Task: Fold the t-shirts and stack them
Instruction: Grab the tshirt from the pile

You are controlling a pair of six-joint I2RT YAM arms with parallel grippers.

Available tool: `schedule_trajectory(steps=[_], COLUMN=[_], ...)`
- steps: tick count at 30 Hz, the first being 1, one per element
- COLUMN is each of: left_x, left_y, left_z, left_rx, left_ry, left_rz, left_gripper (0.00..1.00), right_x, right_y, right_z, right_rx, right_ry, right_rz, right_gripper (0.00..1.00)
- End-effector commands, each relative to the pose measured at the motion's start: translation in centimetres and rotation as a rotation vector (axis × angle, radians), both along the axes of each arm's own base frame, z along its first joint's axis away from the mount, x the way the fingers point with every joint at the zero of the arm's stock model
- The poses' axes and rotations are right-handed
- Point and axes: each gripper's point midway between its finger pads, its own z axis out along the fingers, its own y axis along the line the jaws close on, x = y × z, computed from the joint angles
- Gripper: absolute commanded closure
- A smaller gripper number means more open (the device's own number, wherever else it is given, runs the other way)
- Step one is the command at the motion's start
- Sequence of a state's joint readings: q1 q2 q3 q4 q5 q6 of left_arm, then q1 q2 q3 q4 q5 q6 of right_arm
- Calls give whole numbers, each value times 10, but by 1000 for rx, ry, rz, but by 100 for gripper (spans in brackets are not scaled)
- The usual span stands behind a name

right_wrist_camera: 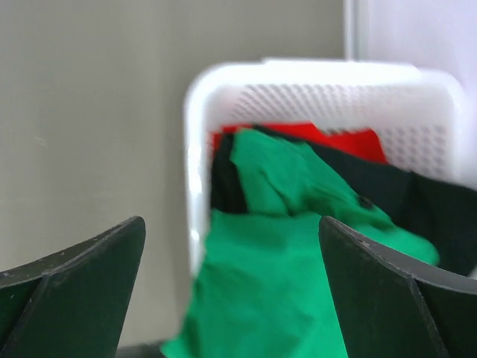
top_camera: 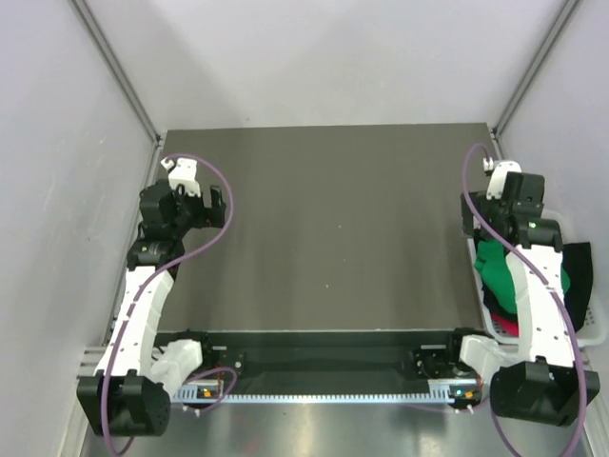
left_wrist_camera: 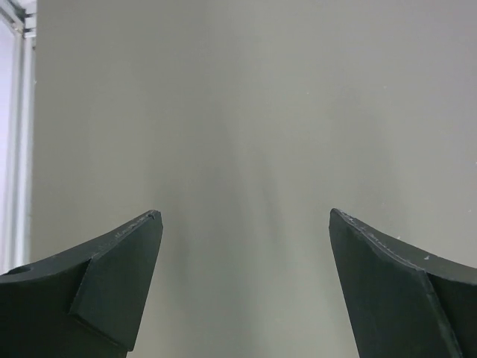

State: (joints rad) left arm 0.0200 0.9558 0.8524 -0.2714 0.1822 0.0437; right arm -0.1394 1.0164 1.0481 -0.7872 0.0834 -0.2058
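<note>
Cloth is showing only in scraps from above: my right arm is crossing over the white basket [top_camera: 595,328] at the right edge of the table [top_camera: 333,219] and is covering most of it, so the green tee [top_camera: 495,271], the black tee [top_camera: 576,276] and a sliver of the red tee [top_camera: 509,327] are peeking out around it. I am counting three tees, all in one basket. The green tee's visible part is running near to far along the basket's left side; I cannot make out its collar or sleeves. My right gripper [top_camera: 473,221] is hanging by the basket's far left corner, and my left gripper [top_camera: 217,205] is hovering over the table's left side, well apart from the cloth. In the left wrist view my fingers [left_wrist_camera: 123,261] are standing wide apart and gripping nothing, with only bare table between them. In the right wrist view my fingers [right_wrist_camera: 82,276] are likewise spreading wide and holding nothing. Beyond them the blurred green tee is spilling over the basket's left rim, its length pointing toward the lens and its lower end cut off by the frame. The red tee is bunching against the far wall, and the black tee is running off to the right.
</note>
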Motion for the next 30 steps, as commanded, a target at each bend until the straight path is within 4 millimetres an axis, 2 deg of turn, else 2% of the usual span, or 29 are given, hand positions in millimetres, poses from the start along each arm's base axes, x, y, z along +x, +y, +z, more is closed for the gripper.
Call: schedule_trajectory(steps=[1, 5, 7, 8, 13, 19, 28, 30], left_x=[-9, -17, -20, -22, -27, -28, -30, -30], left_y=[11, 21, 22, 22, 19, 16, 15, 15], left_z=[-13, -19, -25, -26, -28, -33, -37, -37], left_rx=[96, 144, 146, 154, 156, 151, 150, 153], left_ry=[40, 58, 68, 72, 76, 83, 96, 95], left_rz=[-1, 36, 36, 32, 12, -3, -14, -15], left_gripper=[3, 2, 2, 3, 4, 5, 6, 6], right_x=[-21, -18, -15, -15, -4, 10, 23, 25], right_y=[-24, -43, -45, -44, -39, -24, -26, -26], right_z=[10, 20, 18, 18, -3, -23, -43, -46], right_rx=[-97, -147, -140, -134, -78, 12, 33, 33], right_ry=[78, 75, 89, 96, 151, 182, 222, 221], right_rz=[-30, -98, -108, -107, -85, -24, -31, -33], right_gripper=[0, 5, 13, 21, 36, 37, 38, 41])
